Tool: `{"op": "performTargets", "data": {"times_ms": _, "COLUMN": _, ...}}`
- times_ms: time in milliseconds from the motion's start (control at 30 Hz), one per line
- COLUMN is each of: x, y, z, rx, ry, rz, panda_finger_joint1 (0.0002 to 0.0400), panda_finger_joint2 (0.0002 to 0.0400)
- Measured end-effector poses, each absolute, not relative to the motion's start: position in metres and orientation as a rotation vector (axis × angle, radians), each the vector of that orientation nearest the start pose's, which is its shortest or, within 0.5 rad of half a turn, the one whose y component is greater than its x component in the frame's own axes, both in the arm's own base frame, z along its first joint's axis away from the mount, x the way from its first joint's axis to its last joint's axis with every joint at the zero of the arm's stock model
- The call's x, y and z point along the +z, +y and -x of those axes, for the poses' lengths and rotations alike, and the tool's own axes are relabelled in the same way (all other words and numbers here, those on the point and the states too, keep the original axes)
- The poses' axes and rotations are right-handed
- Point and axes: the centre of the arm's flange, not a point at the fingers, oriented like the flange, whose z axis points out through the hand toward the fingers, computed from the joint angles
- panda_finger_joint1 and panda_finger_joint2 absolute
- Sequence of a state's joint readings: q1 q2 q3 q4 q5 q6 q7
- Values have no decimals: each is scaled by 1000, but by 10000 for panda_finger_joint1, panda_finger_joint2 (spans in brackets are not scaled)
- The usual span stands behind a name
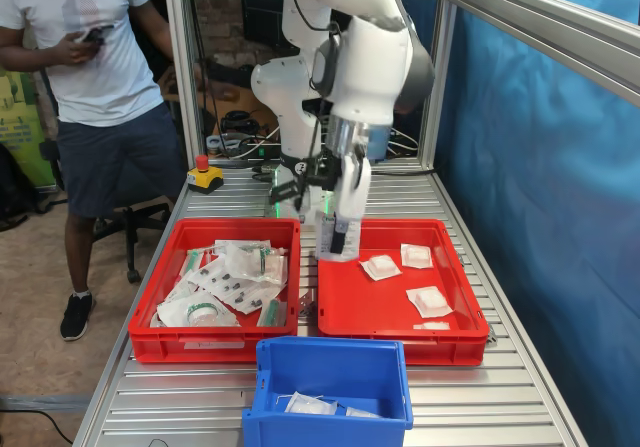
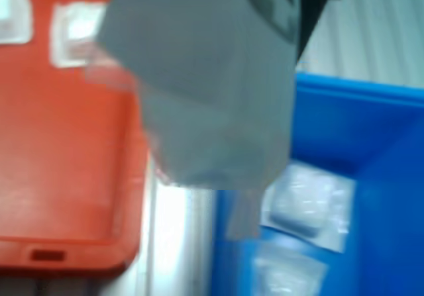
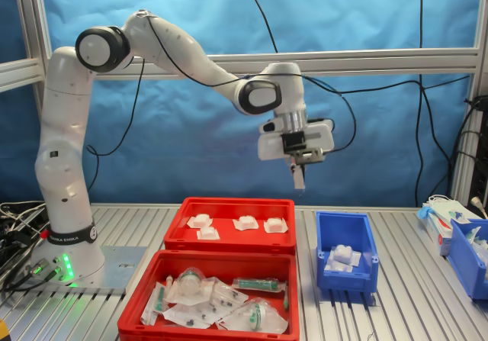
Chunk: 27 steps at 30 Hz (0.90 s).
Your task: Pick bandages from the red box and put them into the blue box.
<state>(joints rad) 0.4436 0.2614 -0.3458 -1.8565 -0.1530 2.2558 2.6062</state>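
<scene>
filling most of the wrist view: pale grey pouch (image 2: 218, 91), blurred, hanging close under the lens, with gripper body dark behind. looks pinched across its middle, fingertips nearly at its lower edge, and free to drop. claw (image 3: 298, 175) seen closed to a narrow gap on that bandage in the second exterior view, raised well above the bins, over the gap between red box (image 3: 229, 238) and blue box (image 3: 345, 276).

judged: carrying step, pick done, release not yet made. height likely kept to clear the blue box's thick rim.

left in the red box: four bandages (image 1: 380, 266) scattered flat toward the first exterior view's right. already in the blue box: a few pouches (image 3: 341, 257), visible in the wrist view too, lying at the bottom.

beside the red box, twin crate (image 1: 215, 287) heaped with clear green-marked packets, not part of the job. person (image 1: 90, 87) standing at the first exterior view's left, outside the frame, looking at a phone.

next move calls for a short travel until squarely over the blue box, then opening; light pouch may cling or flutter off line.
</scene>
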Motion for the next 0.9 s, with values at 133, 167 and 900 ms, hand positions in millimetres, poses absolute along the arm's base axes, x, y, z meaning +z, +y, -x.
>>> {"op": "performTargets", "data": {"times_ms": 133, "x": 438, "y": 57, "z": -649, "rx": -353, "ry": 2780, "rz": 994, "panda_finger_joint1": 67, "panda_finger_joint2": 67}}
{"op": "performTargets", "data": {"times_ms": 167, "x": 442, "y": 56, "z": -652, "rx": -353, "ry": 2776, "rz": 982, "panda_finger_joint1": 67, "panda_finger_joint2": 67}}
{"op": "performTargets", "data": {"times_ms": 900, "x": 415, "y": 49, "z": -714, "rx": -424, "ry": 2780, "rz": 904, "panda_finger_joint1": 67, "panda_finger_joint2": 67}}
